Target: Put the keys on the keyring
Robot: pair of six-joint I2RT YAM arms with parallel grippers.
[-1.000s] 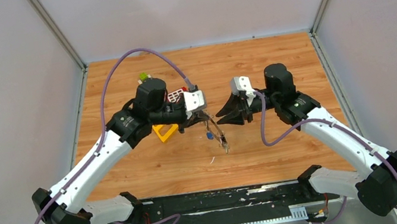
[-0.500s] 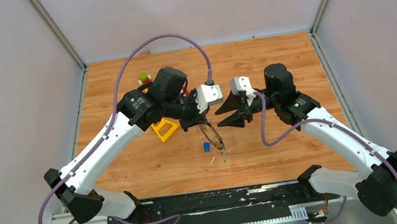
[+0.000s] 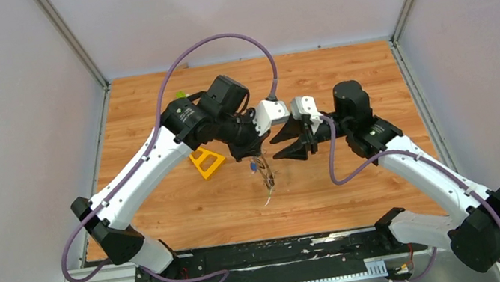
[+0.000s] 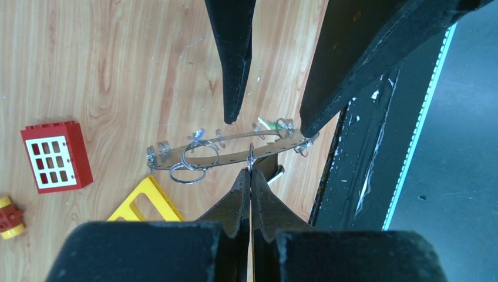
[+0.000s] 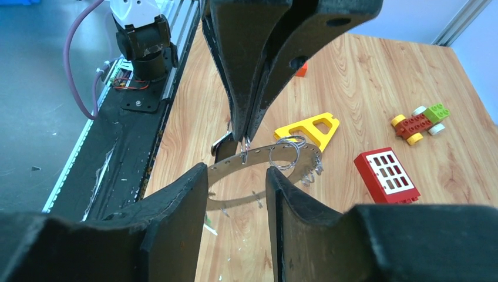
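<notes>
Your left hand (image 4: 251, 176) clamps the keyring (image 4: 229, 154) above the surface (image 4: 117, 59); your right hand (image 5: 236, 176), spread apart, is beside the ring. One blue key (image 3: 256, 163) dangles below; others likely remain.

Light wood-grain table (image 3: 343, 81), scuffed, small white flecks. Plain pale lilac-grey walls (image 3: 0, 112) on three sides, aluminium posts (image 3: 68, 37) at back corners. Black plate (image 3: 287, 250) along near edge. Dark floor (image 5: 35, 117) beyond. Even light.

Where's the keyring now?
Keyring hangs at centre of top view, rim pinched by left gripper, open right gripper opposite; yellow block to its left.
</notes>
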